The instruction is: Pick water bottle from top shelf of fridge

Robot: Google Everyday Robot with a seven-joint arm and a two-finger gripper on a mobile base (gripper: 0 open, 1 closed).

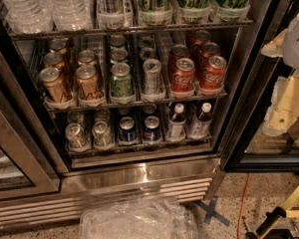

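Gripper [284, 106]: outside fridge [139, 179], at its right; grip state cannot be told.
Water bottle [70, 4]: on top shelf [139, 30], well up-left of gripper.
Approach: to be raised, carried left, entered squarely above shelf.

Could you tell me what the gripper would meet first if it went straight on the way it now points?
Probably the dark door frame: the gripper, at the right edge, seems aimed down-left, though depth is unclear.

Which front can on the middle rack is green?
The green can third from the left, between a gold can and a silver can. The end effector hangs outside, far right.
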